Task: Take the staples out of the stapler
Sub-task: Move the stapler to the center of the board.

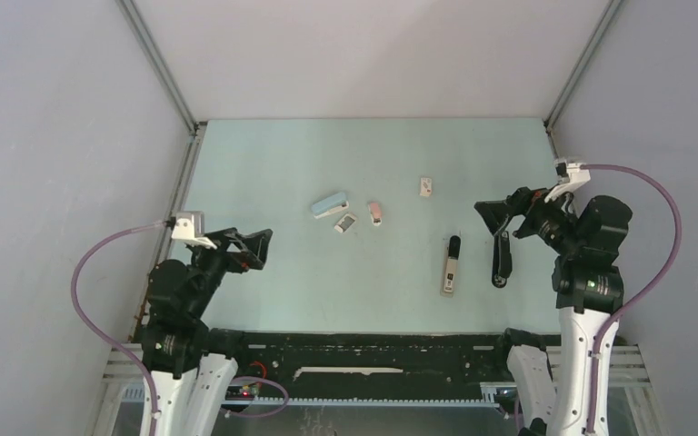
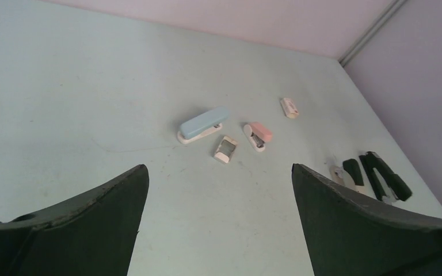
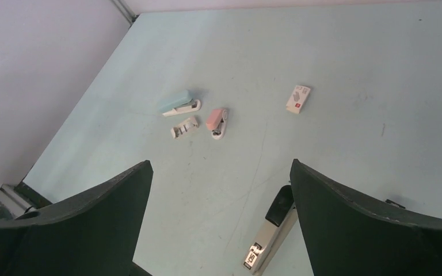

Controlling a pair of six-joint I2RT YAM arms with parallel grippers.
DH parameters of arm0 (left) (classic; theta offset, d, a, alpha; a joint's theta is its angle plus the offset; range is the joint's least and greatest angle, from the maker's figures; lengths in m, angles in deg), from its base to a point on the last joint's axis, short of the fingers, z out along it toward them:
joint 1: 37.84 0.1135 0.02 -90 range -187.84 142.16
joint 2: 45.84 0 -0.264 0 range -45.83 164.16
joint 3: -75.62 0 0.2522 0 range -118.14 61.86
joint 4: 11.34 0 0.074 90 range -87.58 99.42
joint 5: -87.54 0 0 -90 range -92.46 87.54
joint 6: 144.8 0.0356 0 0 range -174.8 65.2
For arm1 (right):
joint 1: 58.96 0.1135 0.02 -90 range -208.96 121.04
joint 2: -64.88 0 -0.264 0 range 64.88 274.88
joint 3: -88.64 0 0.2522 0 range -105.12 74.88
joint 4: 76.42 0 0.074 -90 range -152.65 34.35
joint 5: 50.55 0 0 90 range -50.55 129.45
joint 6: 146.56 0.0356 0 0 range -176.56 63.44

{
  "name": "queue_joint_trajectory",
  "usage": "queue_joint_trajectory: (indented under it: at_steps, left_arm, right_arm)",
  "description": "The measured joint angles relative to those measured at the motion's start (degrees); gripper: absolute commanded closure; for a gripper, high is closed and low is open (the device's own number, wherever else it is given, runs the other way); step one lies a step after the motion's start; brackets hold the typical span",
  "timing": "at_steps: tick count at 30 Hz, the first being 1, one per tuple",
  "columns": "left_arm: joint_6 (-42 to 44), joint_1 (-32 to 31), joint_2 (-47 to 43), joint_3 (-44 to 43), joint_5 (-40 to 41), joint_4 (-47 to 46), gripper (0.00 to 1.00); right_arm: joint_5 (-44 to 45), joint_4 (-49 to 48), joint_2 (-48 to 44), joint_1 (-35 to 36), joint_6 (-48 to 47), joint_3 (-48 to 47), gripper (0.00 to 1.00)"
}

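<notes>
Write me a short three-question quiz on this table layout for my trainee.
1. True or false: in the top view, the pink stapler lies right of the blue stapler.
2. Which lies farthest right in the top view? A) all-black stapler B) blue stapler C) pink stapler
3. Fill in: in the top view, the white box sits ____ (above/below) the pink stapler.
Key: 1 true; 2 A; 3 above.

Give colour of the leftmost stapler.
Light blue stapler, white base; clearest in left wrist view.
</notes>
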Motion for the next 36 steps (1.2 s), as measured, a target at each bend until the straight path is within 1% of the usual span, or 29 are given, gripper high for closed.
queue_joint_trajectory:
  at_steps: [2, 8, 11, 14, 16, 19, 23, 30, 36]
  left_arm:
    - [-1.79, 0.07, 0.0, 0.57, -1.53, -1.16, 0.0]
    - [-11.63, 0.07, 1.62, 5.9, -9.05, -9.9, 0.0]
    - [-14.38, -0.85, 4.81, 6.47, -9.94, -12.17, 0.0]
    - [-15.23, -3.48, 7.54, 6.47, -9.51, -13.99, 0.0]
    - [-15.17, -6.45, 8.87, 6.47, -7.76, -14.86, 0.0]
    - [-14.8, -12.28, 10.78, 6.8, -4.39, -16.63, 0.0]
    - [-14.71, -17.05, 14.29, 8.9, -1.14, -20.15, 0.0]
    - [-15.43, -17.62, 19.56, 14.58, 0.94, -26.56, 0.0]
    - [-17.33, -17.79, 24.59, 15.08, 0.28, -35.3, 0.0]
  right_arm:
    - [0.24, -0.24, 0.35, 1.42, 0.02, -0.04, 0.0]
    - [-0.7, -0.92, 2.56, 4.76, 0.74, -0.07, 0.0]
    - [-1.6, -1.97, 4.07, 5.75, 1.18, -0.07, 0.0]
    - [-3.76, -3.21, 5.92, 8.39, 0.13, -0.07, 0.0]
    - [-6.73, -3.28, 7.04, 11.17, -2.47, -0.09, 0.0]
    - [-11.28, -1.99, 9.03, 15.78, -9.14, -0.17, 0.0]
    - [-15.17, 1.51, 10.62, 17.49, -16.92, -0.17, 0.0]
    - [-19.21, 6.12, 11.98, 19.52, -26.62, -0.17, 0.0]
    - [-20.41, 10.4, 15.8, 22.27, -33.75, -0.15, 0.0]
